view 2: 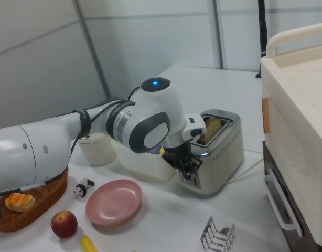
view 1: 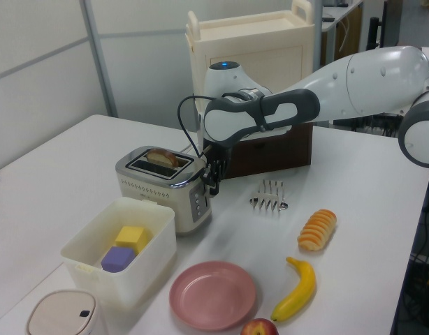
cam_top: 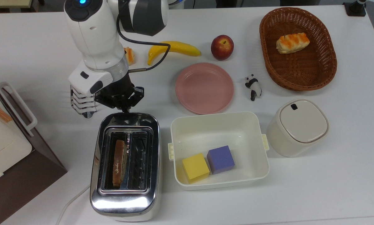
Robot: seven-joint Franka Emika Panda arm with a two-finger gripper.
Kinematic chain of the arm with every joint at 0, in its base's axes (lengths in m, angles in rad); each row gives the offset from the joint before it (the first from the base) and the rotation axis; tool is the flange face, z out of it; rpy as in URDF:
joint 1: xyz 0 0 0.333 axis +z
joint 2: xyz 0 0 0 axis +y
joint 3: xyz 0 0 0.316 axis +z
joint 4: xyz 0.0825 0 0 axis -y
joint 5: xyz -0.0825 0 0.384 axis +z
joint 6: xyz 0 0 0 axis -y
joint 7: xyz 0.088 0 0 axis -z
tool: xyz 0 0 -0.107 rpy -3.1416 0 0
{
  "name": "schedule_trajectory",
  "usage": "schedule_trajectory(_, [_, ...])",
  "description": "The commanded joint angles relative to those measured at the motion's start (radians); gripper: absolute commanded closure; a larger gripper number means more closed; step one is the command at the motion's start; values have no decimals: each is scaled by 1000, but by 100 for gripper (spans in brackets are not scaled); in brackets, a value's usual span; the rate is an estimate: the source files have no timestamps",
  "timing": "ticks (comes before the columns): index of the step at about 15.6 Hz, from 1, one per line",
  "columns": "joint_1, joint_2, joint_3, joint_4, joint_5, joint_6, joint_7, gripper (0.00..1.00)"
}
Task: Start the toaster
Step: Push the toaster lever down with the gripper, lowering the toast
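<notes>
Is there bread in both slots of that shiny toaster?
No; the top view shows one bread slice in the chrome toaster's left slot, the other slot empty.

Toaster: mirror chrome, white cord; brown-crusted bread slice in slot.
Tool: black, on white and grey arm with blue light.
Desk: white.
Tub: cream; holds yellow cube, purple cube.
Plate: pink.
Basket: brown wicker; pastry tan, orange-striped.
Banana: yellow.
Apple: dark red.
Panda figure: black-and-white.
Lidded canister: cream.
Toast rack: silver wire.
</notes>
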Motion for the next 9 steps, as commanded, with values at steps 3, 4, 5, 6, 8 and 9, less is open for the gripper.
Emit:
schedule_trajectory(3, [13, 25, -10, -14, 17, 82, -2, 100])
schedule_trajectory(4, [15, 28, -8, -14, 15, 83, -2, 100])
schedule_trajectory(5, [15, 29, -8, -14, 15, 83, -4, 100])
schedule_trajectory(6, [15, 29, -10, -14, 14, 83, -4, 100])
schedule_trajectory(8, [15, 32, -10, -15, 14, 83, -4, 100])
schedule_trajectory(9, [15, 42, -10, -20, 12, 83, -4, 100])
